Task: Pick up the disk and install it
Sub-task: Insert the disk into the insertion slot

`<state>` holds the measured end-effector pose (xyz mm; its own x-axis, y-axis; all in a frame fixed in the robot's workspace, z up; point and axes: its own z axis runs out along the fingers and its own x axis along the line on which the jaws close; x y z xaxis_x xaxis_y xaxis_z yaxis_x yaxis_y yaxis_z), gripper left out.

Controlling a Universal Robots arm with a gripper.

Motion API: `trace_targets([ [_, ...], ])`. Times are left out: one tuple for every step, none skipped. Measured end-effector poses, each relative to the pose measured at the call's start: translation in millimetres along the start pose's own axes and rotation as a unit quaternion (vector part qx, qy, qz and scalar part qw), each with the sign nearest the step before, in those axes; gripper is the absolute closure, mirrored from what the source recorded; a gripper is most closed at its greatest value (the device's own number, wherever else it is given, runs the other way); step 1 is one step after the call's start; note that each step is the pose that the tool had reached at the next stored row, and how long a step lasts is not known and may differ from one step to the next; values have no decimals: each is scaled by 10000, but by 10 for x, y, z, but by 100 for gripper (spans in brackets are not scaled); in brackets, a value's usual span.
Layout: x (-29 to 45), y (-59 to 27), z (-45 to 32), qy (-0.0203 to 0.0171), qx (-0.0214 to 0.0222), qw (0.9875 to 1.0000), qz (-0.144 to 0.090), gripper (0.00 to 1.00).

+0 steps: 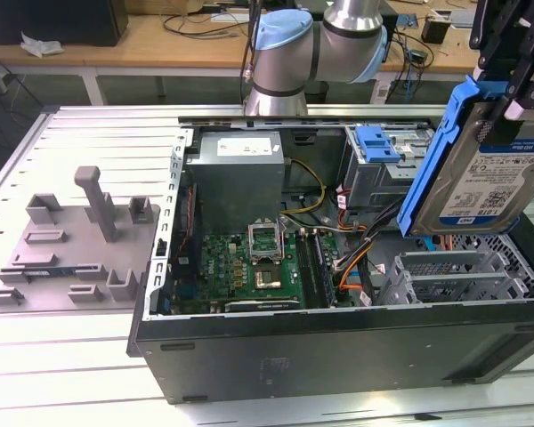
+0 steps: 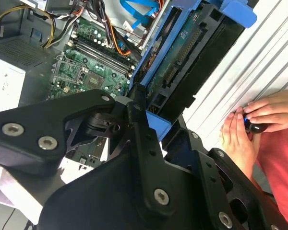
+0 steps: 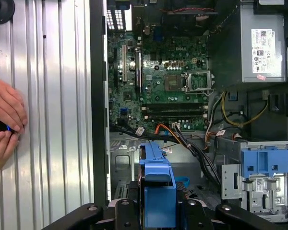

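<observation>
The gripper (image 1: 505, 84) is clamping the disk (image 1: 481, 169), holding it tilted aloft at 2 o'clock in the exterior view, over the open computer case (image 1: 338, 356). Pick-up is looking done; the disk is not yet sitting in the drive cage (image 1: 374, 178).

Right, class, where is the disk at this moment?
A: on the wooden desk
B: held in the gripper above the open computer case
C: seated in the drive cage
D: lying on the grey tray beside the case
B: the gripper clamps the disk, which hangs tilted over the open computer case.
</observation>
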<state>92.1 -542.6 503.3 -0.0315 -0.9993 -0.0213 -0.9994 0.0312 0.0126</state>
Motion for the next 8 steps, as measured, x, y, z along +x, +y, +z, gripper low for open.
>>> trace_targets([
  [2,0,0,0,0,10000,6,64],
  [7,-2,1,0,0,10000,17,64],
  [13,-6,2,-1,1,10000,46,64],
  [16,-8,3,-1,1,10000,71,64],
  [18,-11,4,-2,2,10000,89,64],
  [21,-17,6,-2,2,9999,109,64],
  [21,-21,7,-1,3,9999,119,64],
  [22,-30,9,-1,3,9999,130,64],
])
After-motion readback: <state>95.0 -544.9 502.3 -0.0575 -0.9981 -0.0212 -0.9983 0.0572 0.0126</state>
